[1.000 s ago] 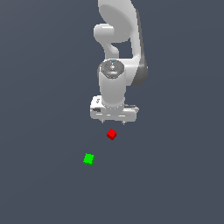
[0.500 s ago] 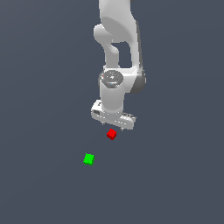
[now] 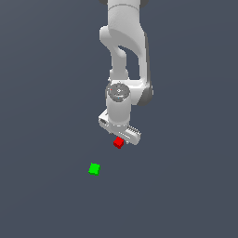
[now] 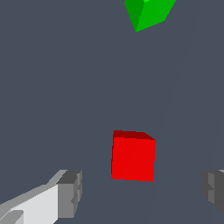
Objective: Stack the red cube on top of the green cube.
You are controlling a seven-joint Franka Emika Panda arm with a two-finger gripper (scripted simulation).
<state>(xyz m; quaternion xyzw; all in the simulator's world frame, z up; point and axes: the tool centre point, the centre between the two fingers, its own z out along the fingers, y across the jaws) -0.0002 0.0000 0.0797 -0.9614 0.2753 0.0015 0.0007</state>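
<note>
The red cube [image 3: 118,142] lies on the dark grey floor, just under my gripper [image 3: 120,138]. In the wrist view the red cube [image 4: 133,156] sits between my two fingertips [image 4: 70,193], with a gap on each side. The gripper [image 4: 142,192] is open and touches nothing. The green cube [image 3: 94,169] lies apart from the red one, toward the exterior view's left and nearer the camera. In the wrist view the green cube [image 4: 148,12] is cut off at the frame's edge.
The white arm [image 3: 125,51] rises above the gripper. The floor [image 3: 186,186] is a plain dark grey surface with nothing else on it.
The gripper has come down toward the red cube, and now its fingers stand above it. Both cubes have stayed where they were.
</note>
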